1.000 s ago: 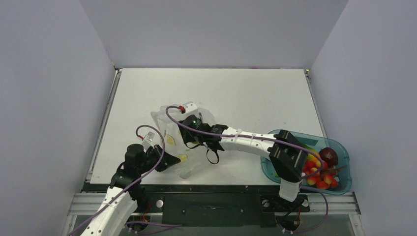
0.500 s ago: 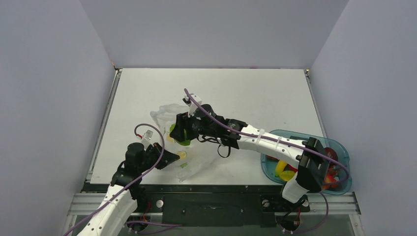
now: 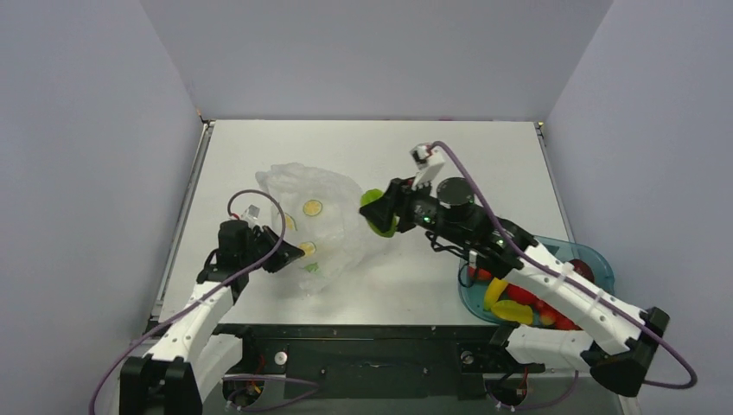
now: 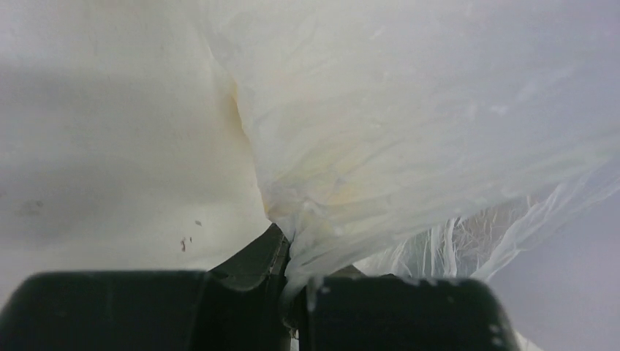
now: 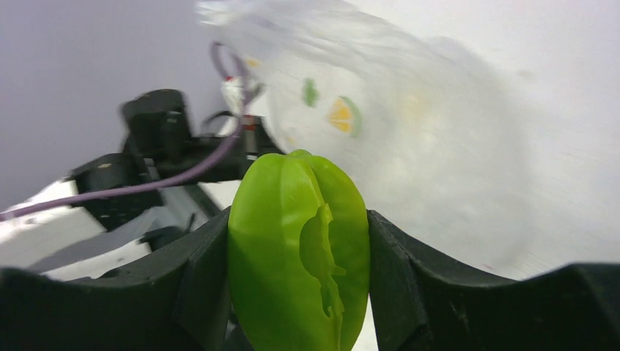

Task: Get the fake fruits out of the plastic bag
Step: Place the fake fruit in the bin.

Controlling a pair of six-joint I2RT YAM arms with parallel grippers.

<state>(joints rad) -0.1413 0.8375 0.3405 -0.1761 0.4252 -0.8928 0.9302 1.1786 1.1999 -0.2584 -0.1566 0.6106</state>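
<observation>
The clear, crinkly plastic bag [image 3: 333, 212] lies left of centre on the white table. My left gripper [image 3: 292, 253] is shut on a gathered fold of its near edge [image 4: 307, 256]. Three yellow-green slices [image 3: 313, 207] and a green piece [image 3: 311, 267] show through the film. My right gripper [image 3: 378, 213] hovers just right of the bag, outside it. It is shut on a glossy green fruit [image 5: 296, 248], held upright between both fingers. In the right wrist view the bag [image 5: 439, 146] lies behind the fruit, with a slice [image 5: 341, 115] inside.
A teal translucent tray [image 3: 601, 264] sits at the table's near right. It holds a yellow banana [image 3: 503, 304] and red fruits [image 3: 529, 299], partly under my right arm. Grey walls close in the table on three sides.
My right gripper came out of the bag with the green fruit and moved right. The bag sprang back fuller and further from me. My left gripper moved slightly away, still gripping the bag.
</observation>
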